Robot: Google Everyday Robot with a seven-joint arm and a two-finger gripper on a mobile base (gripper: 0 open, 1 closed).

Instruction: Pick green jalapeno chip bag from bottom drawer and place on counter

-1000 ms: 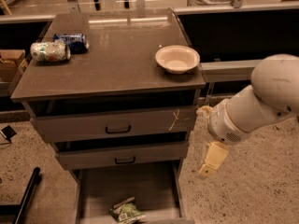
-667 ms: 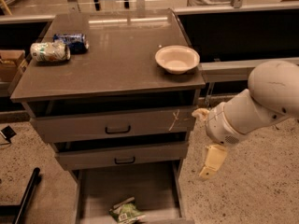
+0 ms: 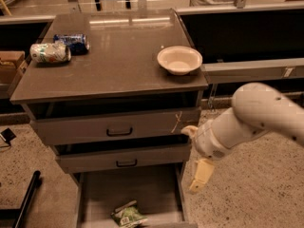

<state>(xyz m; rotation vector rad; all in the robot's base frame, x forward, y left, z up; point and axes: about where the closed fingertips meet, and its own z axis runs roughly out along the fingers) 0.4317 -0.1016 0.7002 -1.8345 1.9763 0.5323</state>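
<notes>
The green jalapeno chip bag (image 3: 127, 215) lies crumpled near the front of the pulled-out bottom drawer (image 3: 97, 194), with its white label patch facing up. The counter (image 3: 118, 56) is the glossy grey-brown top of the cabinet. My gripper (image 3: 194, 155) hangs at the end of the white arm, just right of the drawer fronts, above and to the right of the bag. Its cream fingers (image 3: 200, 175) are spread apart and hold nothing.
A white bowl (image 3: 179, 59) sits on the counter's right side. A white-green can (image 3: 49, 52) and a blue can (image 3: 71, 41) lie at its left. The two upper drawers with black handles (image 3: 118, 131) are slightly ajar. A black pole (image 3: 26, 198) lies on the floor at the left.
My arm and gripper have moved left and a little down, closer to the right edge of the drawers. The bag has not moved.
</notes>
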